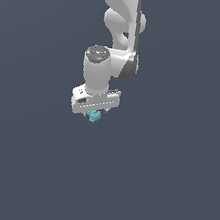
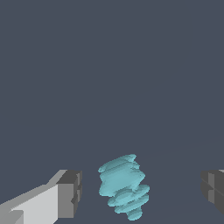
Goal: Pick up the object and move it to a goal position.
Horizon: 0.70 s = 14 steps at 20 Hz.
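Seen from the wrist: the object, a small cyan piece of stacked, ridged lobes, lying between the two grey fingertips, with open gap on either side of it and neither pad touching. Jaws spread wide, then, and pinching nothing. Long axis of the object running roughly across the line that joins the pads, slightly tilted, so a straight closing stroke looks likely to bear on its narrower, ridged flanks. Not quite centred either: nearer the white-backed finger than the other one, which shows only at the picture's edge. Whether the pads are already low enough to bracket its middle, or stand a little above it, cannot be told from this view. Farther off, in the exterior view: the gripper pointing straight down from the white arm, the object peeping out just beneath the palm, directly below it and close in. Fingers themselves too small there to make out. Beyond that only a flat grey-blue ground, presumably the desk, with no edge, no goal marker and no container of any kind in view, so nothing to report as held in one. Judged from all this: pick-up stage, grasp not yet made; next move probably a shift and turn of the still-open gripper before any closing on the object, with some risk of the irregular lobes slipping or twisting between the pads.
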Tool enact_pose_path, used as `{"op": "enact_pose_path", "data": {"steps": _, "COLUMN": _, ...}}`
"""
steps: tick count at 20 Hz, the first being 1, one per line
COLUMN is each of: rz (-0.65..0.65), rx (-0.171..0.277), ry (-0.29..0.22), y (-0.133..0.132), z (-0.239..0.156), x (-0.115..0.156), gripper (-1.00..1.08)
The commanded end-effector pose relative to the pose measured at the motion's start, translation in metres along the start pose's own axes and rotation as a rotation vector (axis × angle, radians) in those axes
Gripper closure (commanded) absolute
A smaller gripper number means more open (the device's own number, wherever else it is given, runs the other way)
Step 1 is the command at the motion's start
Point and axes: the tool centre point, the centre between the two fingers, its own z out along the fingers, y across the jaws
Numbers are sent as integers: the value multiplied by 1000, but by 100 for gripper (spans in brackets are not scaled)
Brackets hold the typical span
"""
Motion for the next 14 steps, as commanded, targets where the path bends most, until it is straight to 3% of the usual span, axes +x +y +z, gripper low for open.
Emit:
{"op": "enact_pose_path", "data": {"steps": 1, "rz": -63, "rx": 0, "ry": 0, "y": 0, "z": 5, "x": -9, "gripper": -92}}
{"op": "enact_pose_path", "data": {"steps": 14, "rz": -325, "rx": 2, "ry": -2, "y": -2, "z": 27, "x": -45, "gripper": -92}}
